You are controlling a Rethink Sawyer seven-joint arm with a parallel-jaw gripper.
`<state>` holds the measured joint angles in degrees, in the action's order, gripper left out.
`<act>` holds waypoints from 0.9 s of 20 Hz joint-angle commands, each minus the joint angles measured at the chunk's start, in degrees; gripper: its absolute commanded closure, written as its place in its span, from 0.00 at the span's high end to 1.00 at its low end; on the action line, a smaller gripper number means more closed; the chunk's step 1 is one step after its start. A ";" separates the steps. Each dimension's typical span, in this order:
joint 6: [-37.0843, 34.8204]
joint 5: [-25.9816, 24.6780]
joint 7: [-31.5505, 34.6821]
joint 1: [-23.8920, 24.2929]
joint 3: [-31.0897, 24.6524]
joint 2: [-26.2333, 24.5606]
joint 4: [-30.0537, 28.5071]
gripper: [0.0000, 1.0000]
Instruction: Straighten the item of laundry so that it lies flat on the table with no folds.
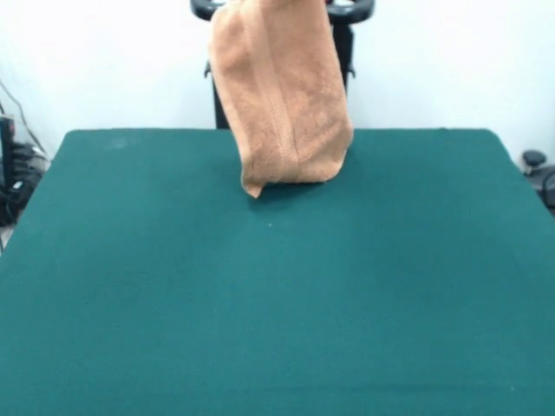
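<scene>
Worktop (260, 329): dark green, felt-like cloth that fills the lower two thirds of the frame; its near part at the bottom is bare, and its far edge runs across the frame well above the middle.

Small fleck: a tiny pale speck on the green, just below the towel's lower corner, near the middle of the frame; too small to tell what it is.

Towel (282, 95): light orange-tan terry, hanging from the top edge of the frame at upper centre, slightly left of the middle.

Towel shape: draped lengthwise and tilted, its top leaning left and its lower part swinging right; it widens downward and ends in a blunt lower edge with a pointed corner at the lower left.

Towel surface: a woven band runs down its length near the middle as several close ribs; soft folds show on either side of it.

Towel and worktop: the lower edge hangs over the far part of the green, with a dark shadow just beneath it; contact with the cloth cannot be told.

Hand: above the frame, holding the towel; its opening cannot be told.

Pedestal (340, 39): black, behind the towel at top centre, with rounded dark parts on both sides.

Background: white wall; dark cables at the left edge, a dark object at the right edge.
</scene>
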<state>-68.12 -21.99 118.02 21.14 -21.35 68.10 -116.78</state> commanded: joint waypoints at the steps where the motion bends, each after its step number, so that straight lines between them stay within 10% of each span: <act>1: -7.12 0.23 3.04 -3.58 -0.81 -2.92 2.47 0.00; 18: -31.02 1.71 3.97 -7.97 -3.00 -8.24 17.85 0.00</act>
<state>-87.35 -21.92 118.02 15.36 -21.36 64.50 -107.42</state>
